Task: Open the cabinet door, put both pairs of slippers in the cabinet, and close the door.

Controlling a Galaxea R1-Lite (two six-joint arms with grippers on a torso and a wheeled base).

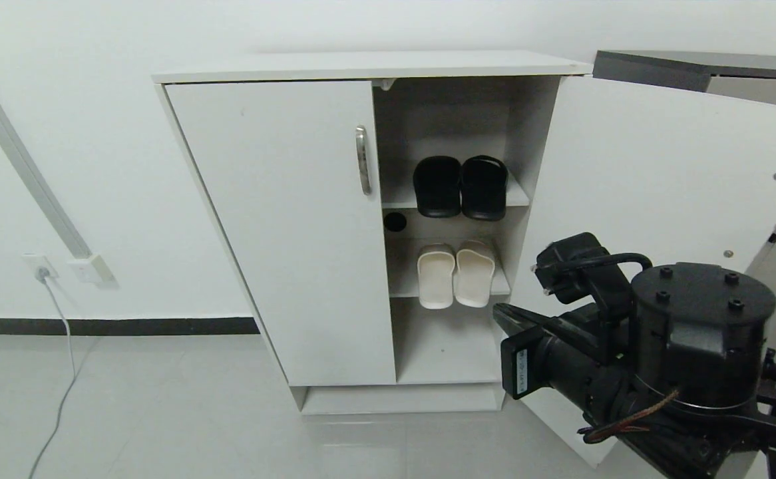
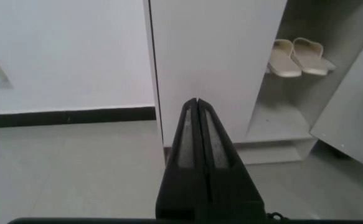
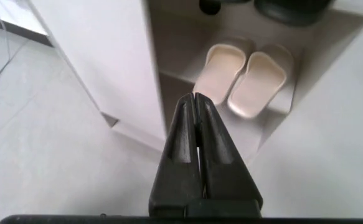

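while the closed left door [image 1: 281, 226] hides the left half of the cabinet [image 1: 375, 65], the open right half shows both pairs of slippers. the black slippers [image 1: 460, 187] sit side by side on the upper shelf, touching each other. the cream slippers [image 1: 455, 275] sit the same way on the shelf below. the right wrist view cuts the black pair off at its edge, leaving just the heels. all four slippers lie with their long axis front to back, toes toward the cabinet's back wall and heels toward the open front. that makes two pairs, one per shelf, above a bare bottom board. a round hole [image 1: 394, 221] shows in the back panel between the two shelves. the left door carries one metal handle [image 1: 362, 160], set upright near its inner edge. the right door [image 1: 661, 186] stands swung wide, its lower part hidden behind the right arm. the right gripper [image 3: 193, 96] hangs in front of the cream pair, fingers pressed together on nothing. the left gripper [image 2: 197, 101] is also pressed together and empty, facing the closed door. a wall socket [image 1: 40, 266] with one cable [image 1: 62, 372] sits well off to the left.
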